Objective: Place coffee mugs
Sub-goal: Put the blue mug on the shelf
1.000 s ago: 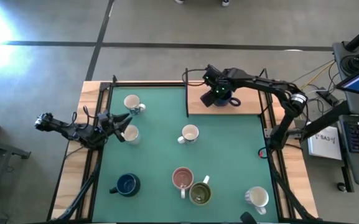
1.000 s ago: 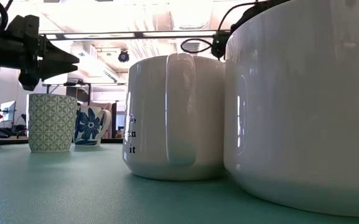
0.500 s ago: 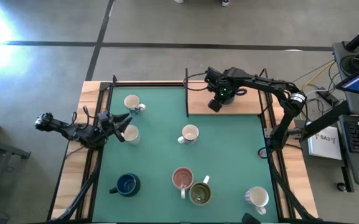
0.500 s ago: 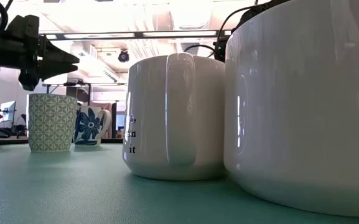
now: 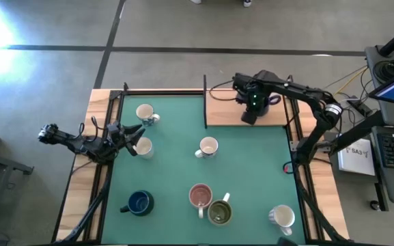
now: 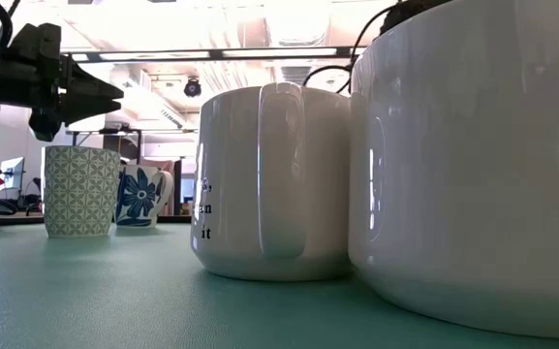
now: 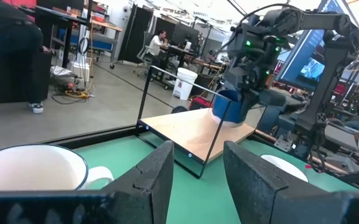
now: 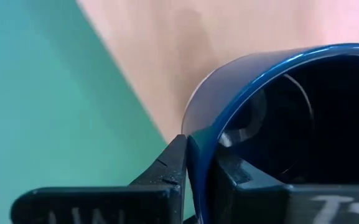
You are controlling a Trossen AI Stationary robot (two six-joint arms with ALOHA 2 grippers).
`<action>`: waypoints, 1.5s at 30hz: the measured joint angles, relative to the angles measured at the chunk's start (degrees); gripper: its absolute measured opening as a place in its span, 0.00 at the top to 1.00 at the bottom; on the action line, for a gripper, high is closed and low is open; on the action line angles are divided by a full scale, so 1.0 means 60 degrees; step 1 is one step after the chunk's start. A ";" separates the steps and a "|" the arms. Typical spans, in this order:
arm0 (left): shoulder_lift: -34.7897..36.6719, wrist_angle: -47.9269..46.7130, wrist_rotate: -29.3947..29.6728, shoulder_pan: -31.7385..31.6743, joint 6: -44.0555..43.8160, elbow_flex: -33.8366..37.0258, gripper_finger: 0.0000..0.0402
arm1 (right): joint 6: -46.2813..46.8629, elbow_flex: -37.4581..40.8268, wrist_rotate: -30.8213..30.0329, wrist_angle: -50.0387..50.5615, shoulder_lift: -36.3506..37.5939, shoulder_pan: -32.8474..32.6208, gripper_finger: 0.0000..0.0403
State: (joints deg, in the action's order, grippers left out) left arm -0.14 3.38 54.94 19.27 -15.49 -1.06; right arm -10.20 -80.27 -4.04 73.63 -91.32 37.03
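Right claw (image 5: 253, 104) is pinching the dark blue mug (image 8: 272, 112) by its rim over the wooden board (image 5: 220, 113), far side of the counter (image 5: 176, 171). Risk: thin rim pinch, mug could be slipping or swinging. Right arm is reaching inward, wrist down. Left claw (image 5: 130, 139) is waiting open beside a white mug (image 5: 143, 147).

Dark blue mug (image 5: 268, 100) largely hidden under the right claw (image 5: 249, 116); nearest white mug (image 6: 473, 165) cut off.

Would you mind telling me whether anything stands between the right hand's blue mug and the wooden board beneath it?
Nothing visible does. The right hand grips the blue mug by its rim above the wooden board, whose surface below looks bare.
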 joint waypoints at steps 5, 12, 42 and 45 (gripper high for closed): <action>0.0002 0.0002 0.0004 0.0004 -0.0001 0.0000 0.69 | -0.0082 0.0122 0.0285 -0.0075 0.0128 0.0504 0.92; 0.0000 0.0001 0.0003 0.0003 -0.0004 0.0000 0.69 | -0.0586 0.0384 0.0504 -0.0170 0.0130 0.1173 0.92; 0.0001 0.0000 0.0003 0.0000 0.0000 0.0003 0.69 | 0.0113 0.0659 0.0180 -0.0077 0.0141 0.2566 0.93; 0.0002 0.0002 0.0000 0.0000 -0.0002 0.0000 0.69 | 0.0180 0.0670 0.0176 -0.0077 0.0141 0.2566 0.95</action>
State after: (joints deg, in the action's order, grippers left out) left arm -0.13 3.39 54.94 19.27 -15.50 -1.06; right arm -9.12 -76.25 -2.98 73.17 -90.48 52.42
